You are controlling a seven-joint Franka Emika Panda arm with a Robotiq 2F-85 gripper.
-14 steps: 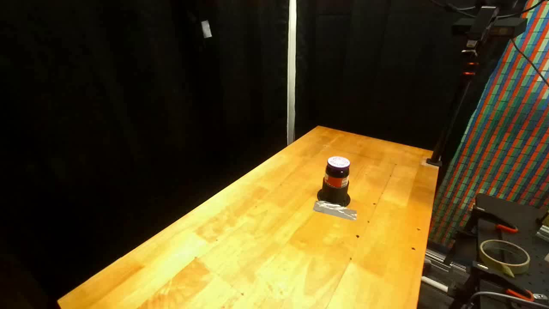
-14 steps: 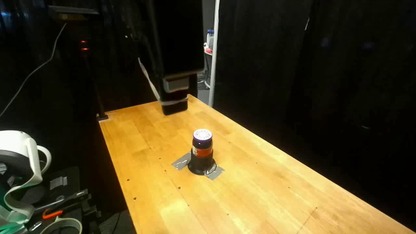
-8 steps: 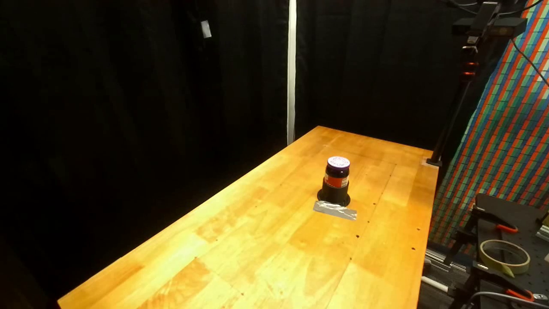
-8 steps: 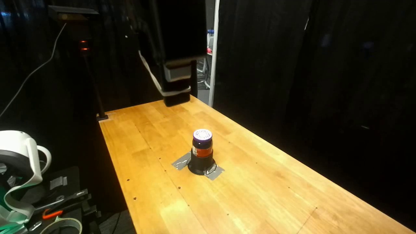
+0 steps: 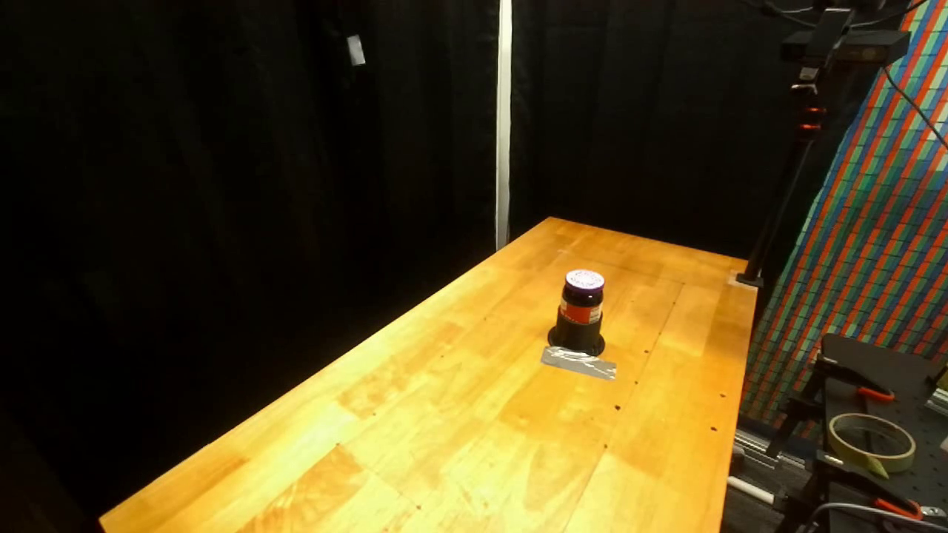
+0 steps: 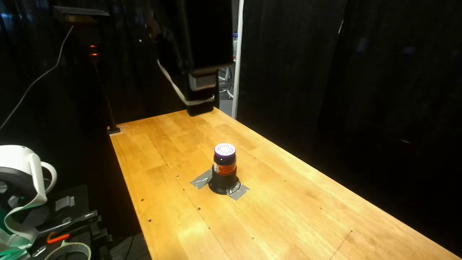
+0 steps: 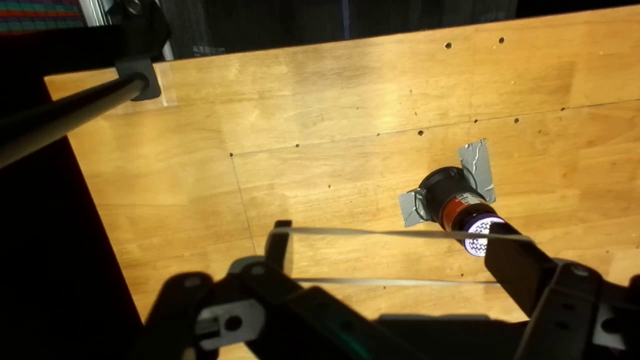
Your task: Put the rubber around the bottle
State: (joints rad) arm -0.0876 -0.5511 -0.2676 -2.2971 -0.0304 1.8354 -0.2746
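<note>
The bottle [image 5: 582, 309] stands upright in a black holder [image 5: 579, 339] on the wooden table. It has a white lid with a purple rim and an orange label, and also shows in an exterior view [image 6: 225, 169] and the wrist view [image 7: 457, 207]. My gripper [image 7: 392, 250] is open, with a pale rubber band [image 7: 340, 232] stretched round both fingers in two strands. In the wrist view the right finger covers part of the lid. In an exterior view the gripper [image 6: 201, 108] hangs above and behind the bottle, apart from it; the band [image 6: 196, 102] shows round its finger.
Grey tape [image 7: 479, 170] fixes the holder to the table [image 6: 288, 209]. A dark pole [image 7: 100, 102] is clamped at a table corner. A side bench [image 5: 874, 370] with a tape roll [image 5: 870, 443] stands beside the table. Black curtains hang around.
In an exterior view my gripper has shifted a little to the right, carrying the stretched rubber band. The bottle and holder have not moved.
</note>
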